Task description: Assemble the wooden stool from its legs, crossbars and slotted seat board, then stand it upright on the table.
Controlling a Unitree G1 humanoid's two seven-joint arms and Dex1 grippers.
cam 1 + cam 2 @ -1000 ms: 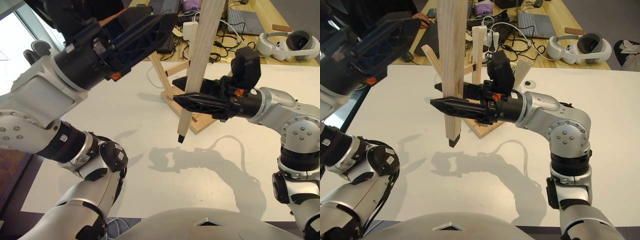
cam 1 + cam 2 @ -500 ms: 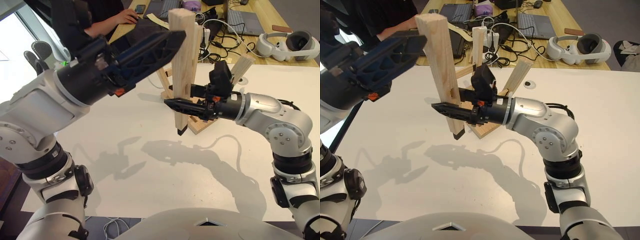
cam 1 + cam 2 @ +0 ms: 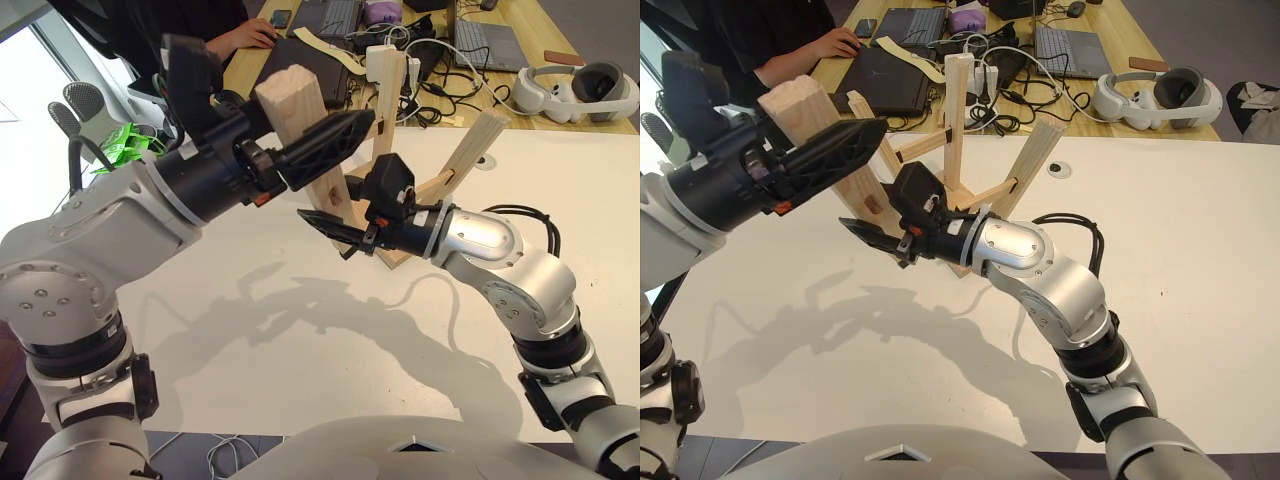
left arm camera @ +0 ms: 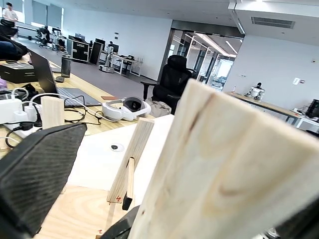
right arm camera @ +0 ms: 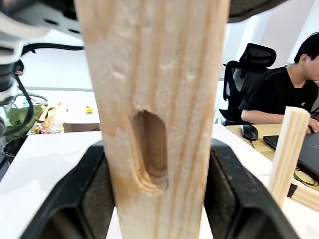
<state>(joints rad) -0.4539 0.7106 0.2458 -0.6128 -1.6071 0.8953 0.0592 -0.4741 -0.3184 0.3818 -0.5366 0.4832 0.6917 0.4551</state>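
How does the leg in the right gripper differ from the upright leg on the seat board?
The held leg hangs tilted above the table in the right gripper's jaws; the upright leg stands on the seat board, untouched. The held leg's slot is empty; the upright leg has crossbars plugged in. Both are pale square wood.

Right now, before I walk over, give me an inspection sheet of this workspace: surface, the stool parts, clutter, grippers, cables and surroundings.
Surface: white table, one round cable port near its back edge.
Job's things: partly built stool, seat board flat on the table, legs pointing up, crossbars between them; loose leg held in the air in front of it.
Clutter: headset, laptops and power strip on the wooden desk behind.
Grippers: right gripper shut on the loose leg low down; left gripper near its upper end, grip unclear.
Cables: tangle on the desk; black cable along the right arm.
Surroundings: open office, black chair.
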